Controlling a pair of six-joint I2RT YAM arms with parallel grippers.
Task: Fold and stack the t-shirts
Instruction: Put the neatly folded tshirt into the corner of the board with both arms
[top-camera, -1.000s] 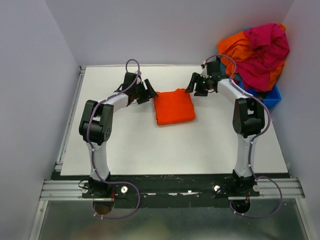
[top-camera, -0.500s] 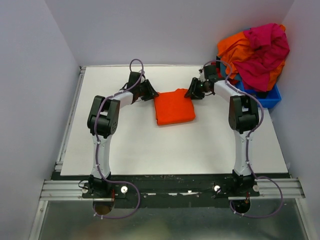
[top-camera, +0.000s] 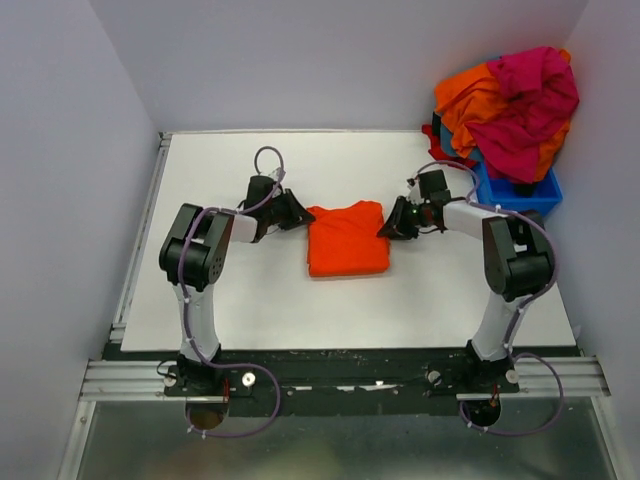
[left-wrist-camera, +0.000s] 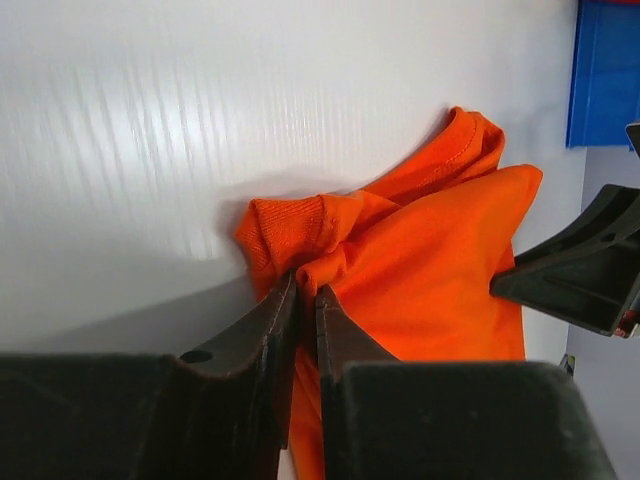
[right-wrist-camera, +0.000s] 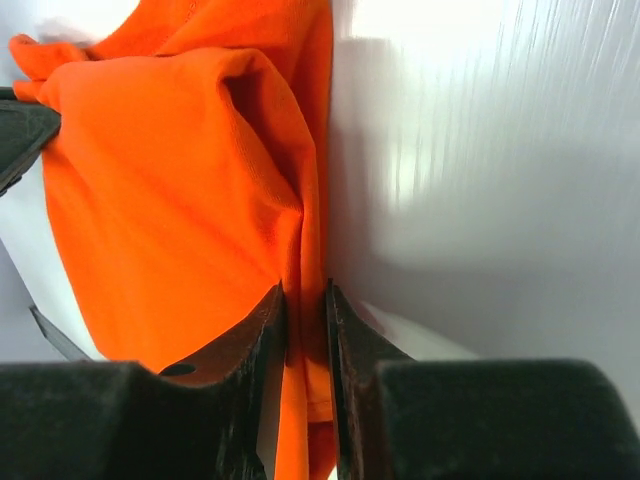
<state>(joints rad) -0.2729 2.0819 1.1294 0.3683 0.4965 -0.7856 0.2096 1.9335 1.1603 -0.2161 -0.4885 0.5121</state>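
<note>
A folded orange t-shirt (top-camera: 347, 238) lies mid-table. My left gripper (top-camera: 300, 214) is shut on its far left corner, where a bunched fold of cloth (left-wrist-camera: 330, 262) is pinched between the jaws (left-wrist-camera: 305, 290). My right gripper (top-camera: 388, 228) is shut on the shirt's right edge; the layered hem (right-wrist-camera: 305, 270) runs down between its jaws (right-wrist-camera: 304, 292). More t-shirts, orange and magenta (top-camera: 515, 95), are heaped at the back right.
A blue bin (top-camera: 522, 192) under the heap stands at the table's back right corner, close behind my right arm. White walls close in the left, back and right sides. A metal rail runs along the near edge.
Both grippers have closed on the orange t-shirt's far left corner and right edge and drawn it towards the near side of the table. The shirt now lies lower in the top view.
</note>
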